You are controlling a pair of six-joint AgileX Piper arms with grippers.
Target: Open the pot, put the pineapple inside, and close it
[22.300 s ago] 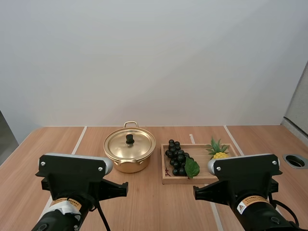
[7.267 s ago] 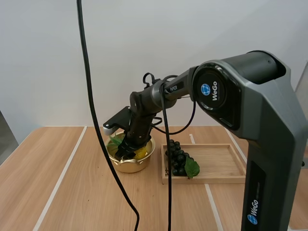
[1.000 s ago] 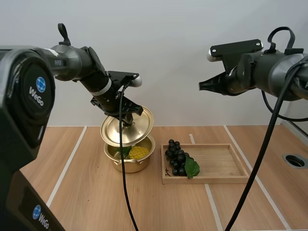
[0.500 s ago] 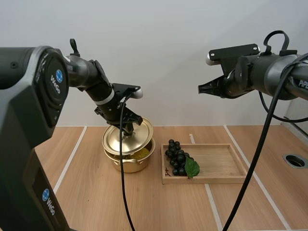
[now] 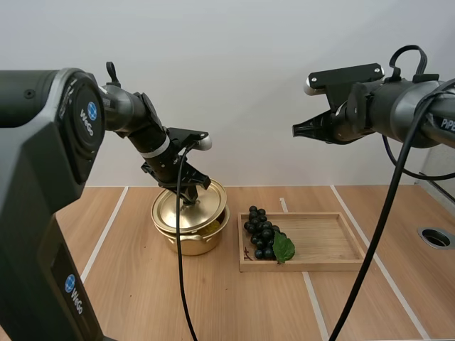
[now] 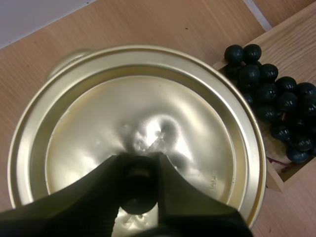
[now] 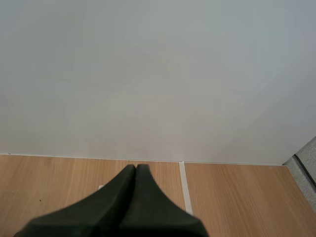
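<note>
The wooden worktop (image 5: 128, 284) carries a wooden tray (image 5: 320, 241) just right of the golden pot (image 5: 186, 243). The pot's lid (image 5: 178, 209) hangs tilted over the pot's mouth, with the edge toward the tray raised higher. It hides most of what lies inside the pot. A bunch of dark grapes (image 5: 259, 234) lies in the tray at the end nearest the pot. The left pincer (image 5: 188, 195) is above the pot and grips the lid's black knob (image 6: 138, 192) between its fingers. The right pincer (image 5: 297, 131) hangs high, well right of the pot, with its fingers pressed together on nothing.
</note>
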